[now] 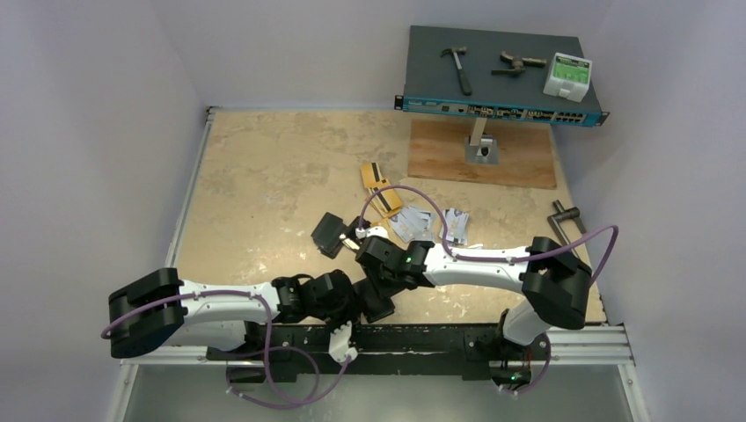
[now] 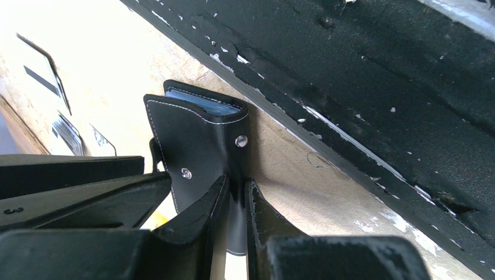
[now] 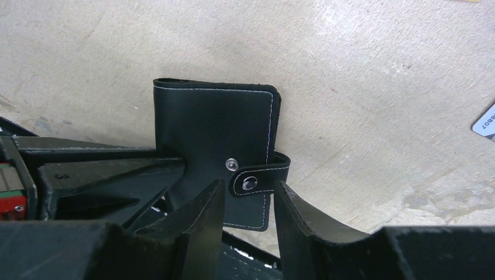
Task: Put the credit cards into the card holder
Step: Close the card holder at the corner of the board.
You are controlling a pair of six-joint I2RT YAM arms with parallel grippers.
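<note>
The black card holder [image 1: 380, 306] stands on edge near the table's front rail, between both grippers. My left gripper [image 2: 236, 192] is shut on its lower edge; the folded cover [image 2: 198, 134] with two snap studs rises in front of it. My right gripper [image 3: 248, 189] is open, its jaws on either side of the snap tab [image 3: 257, 178], which hangs loose off the holder's cover [image 3: 213, 125]. Two orange-yellow credit cards [image 1: 380, 186] and several silver-white ones [image 1: 412, 222] lie on the table beyond the grippers. One card's corner [image 3: 485, 121] shows in the right wrist view.
A second black object [image 1: 330, 233] sits just left of the cards. A blue network switch [image 1: 501, 110] carrying a hammer and small parts stands at the back right, above a wooden board [image 1: 519, 158]. The black front rail [image 2: 362, 87] runs close beside the holder.
</note>
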